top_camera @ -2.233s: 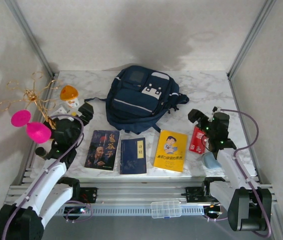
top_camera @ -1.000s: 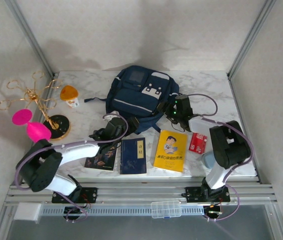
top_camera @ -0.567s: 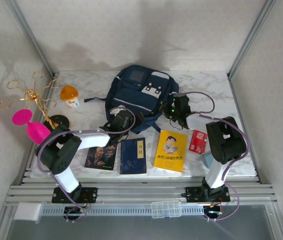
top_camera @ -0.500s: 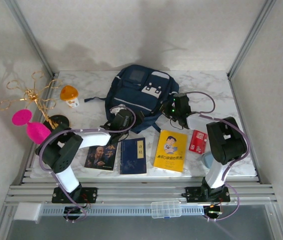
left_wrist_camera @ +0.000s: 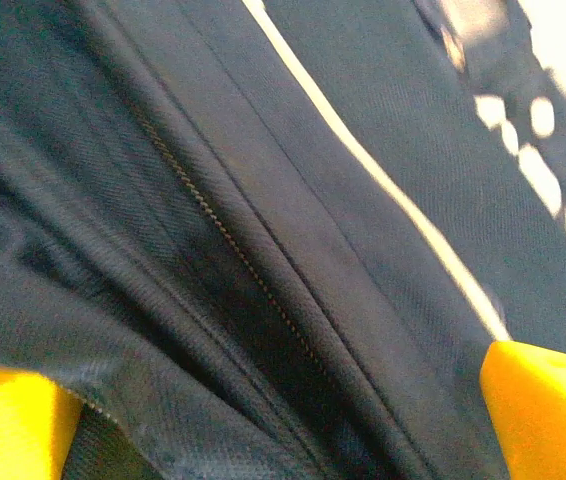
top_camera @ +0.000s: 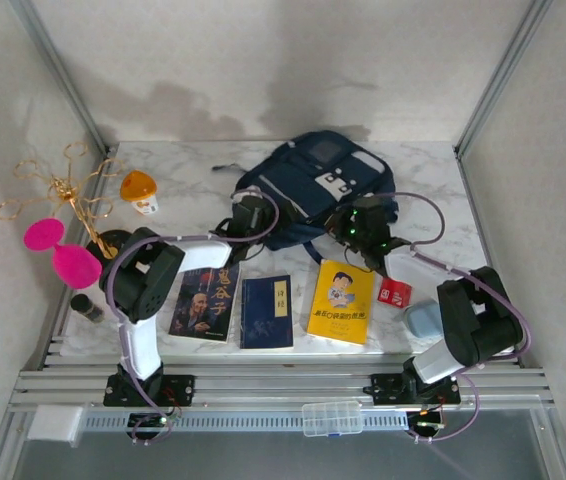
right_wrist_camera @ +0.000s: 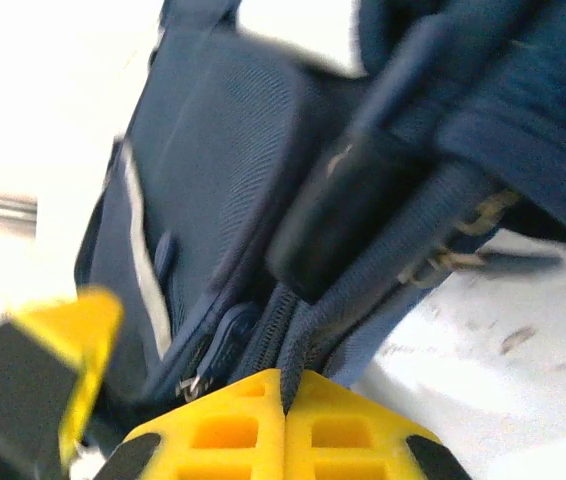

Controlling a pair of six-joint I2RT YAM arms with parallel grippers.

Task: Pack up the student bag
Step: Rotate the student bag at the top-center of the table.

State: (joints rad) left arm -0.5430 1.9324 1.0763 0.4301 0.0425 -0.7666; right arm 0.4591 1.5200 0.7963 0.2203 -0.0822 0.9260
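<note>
The student bag [top_camera: 315, 183], navy with a pale stripe and a white dotted patch, lies at the back middle of the marble table. My right gripper [top_camera: 365, 226] is at its front right corner. In the right wrist view the yellow fingers [right_wrist_camera: 233, 425] are shut on a navy webbing strap [right_wrist_camera: 308, 345] of the bag [right_wrist_camera: 223, 190], beside a zipper pull. My left gripper [top_camera: 248, 214] is against the bag's front left side and stands open. Its yellow fingertips [left_wrist_camera: 541, 400] sit wide apart over the bag's fabric and zipper seam [left_wrist_camera: 233, 250], gripping nothing.
Three books lie near the front: a dark one [top_camera: 205, 302], a blue one [top_camera: 266, 311] and a yellow one [top_camera: 341, 302]. A red box [top_camera: 394, 292] and a pale blue object [top_camera: 425, 320] sit to the right. At the left stand a gold rack [top_camera: 58, 195], pink pieces [top_camera: 75, 264] and an orange-capped jar [top_camera: 139, 191].
The right gripper has shut on the bag's strap. The bag has shifted right and back and turned. The left gripper has moved up against the bag's left side.
</note>
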